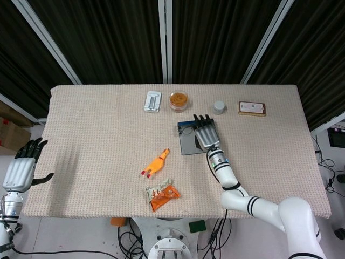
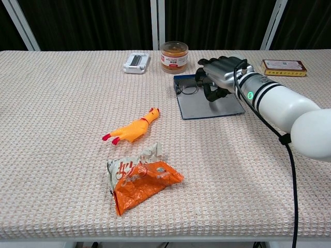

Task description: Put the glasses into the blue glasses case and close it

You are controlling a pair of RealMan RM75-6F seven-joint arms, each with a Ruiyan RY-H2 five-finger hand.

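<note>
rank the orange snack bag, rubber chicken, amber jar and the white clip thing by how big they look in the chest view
Largest to smallest as they appear:
1. orange snack bag, though it lies nearest the camera
2. rubber chicken
3. amber jar
4. white clip; both far back on the table.

One tabletop (image 1: pixel 97 135). On it: one glasses (image 2: pixel 187 89), one case (image 2: pixel 207 106), one jar (image 1: pixel 178 100), one rubber chicken (image 1: pixel 156 163), one orange packet (image 1: pixel 163 195), one white clip (image 1: pixel 153 101), one grey cap (image 1: pixel 219 106), one flat box (image 1: pixel 252 108). Two hands: left hand (image 1: pixel 21 168), right hand (image 1: pixel 206 133).
</note>
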